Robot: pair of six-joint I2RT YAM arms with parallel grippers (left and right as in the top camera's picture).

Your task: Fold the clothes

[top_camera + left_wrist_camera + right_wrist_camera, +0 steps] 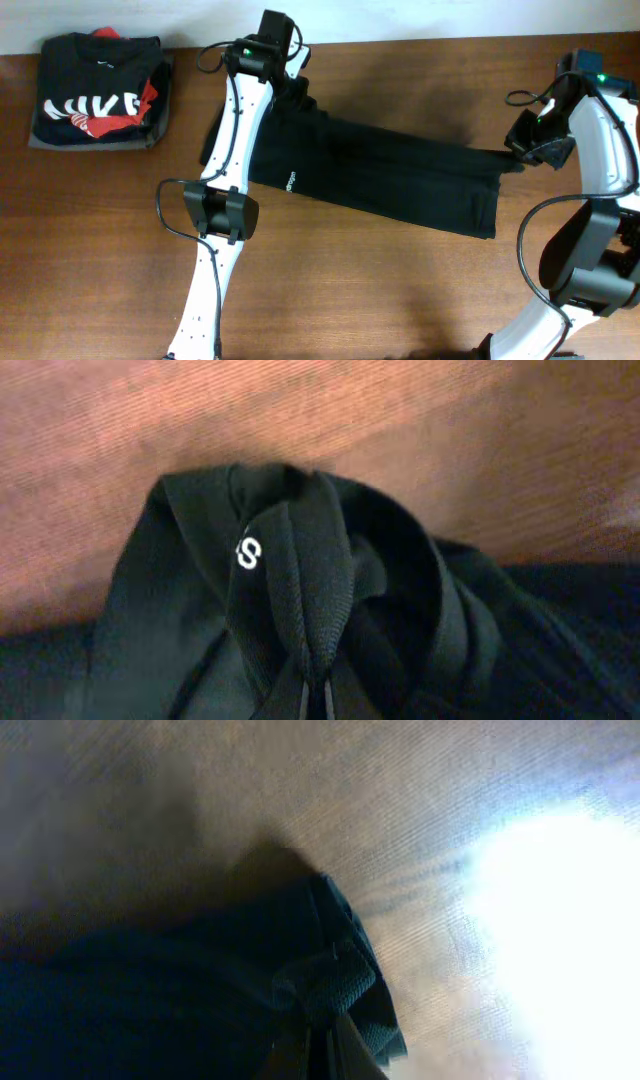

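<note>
Left jaws are clamped on one end of the shirt [400,185]. Right jaws pinch its other end.

Both arms same build. Left arm [232,150]: white shell links, black elbow joint [222,212], black wrist housing [265,48] with a green LED [245,47]. Row of small dark dots down the upper white link; screws or holes, can't tell. Thin black cable [160,205] loops out at the elbow, another at the wrist. Right arm [605,140]: white links, black joints, green light [601,77], long black cable loops [521,250]. Left jaws and right jaws: dark, only slim edges show in the wrist views.
</note>
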